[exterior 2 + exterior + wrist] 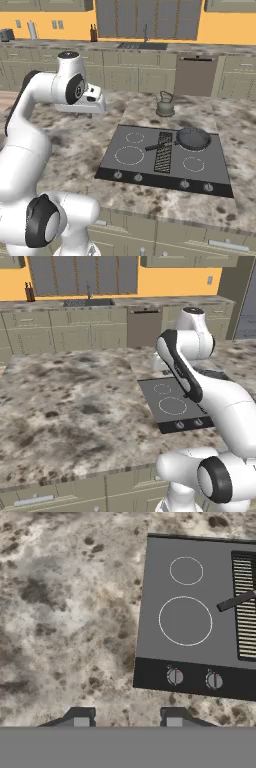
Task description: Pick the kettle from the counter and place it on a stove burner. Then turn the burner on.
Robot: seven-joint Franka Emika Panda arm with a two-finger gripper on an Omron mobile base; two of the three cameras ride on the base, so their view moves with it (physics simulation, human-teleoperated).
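My gripper (124,716) hangs over the bare counter (65,627) just left of the cooktop (200,587), its two fingertips (81,717) standing apart with nothing between them, so my jaws are released and empty. The kettle (165,104) sits upright on the counter beyond the cooktop's far edge, well apart from my hand. A dark frying pan (192,138) seems to rest on the far right burner, its handle reaching toward the centre grille (164,151), while the large left burner (185,620) is bare.

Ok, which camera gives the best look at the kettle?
The right base view: the kettle stands in full sight on the counter behind the cooktop. In the left base view the arm hides nearly all of it.
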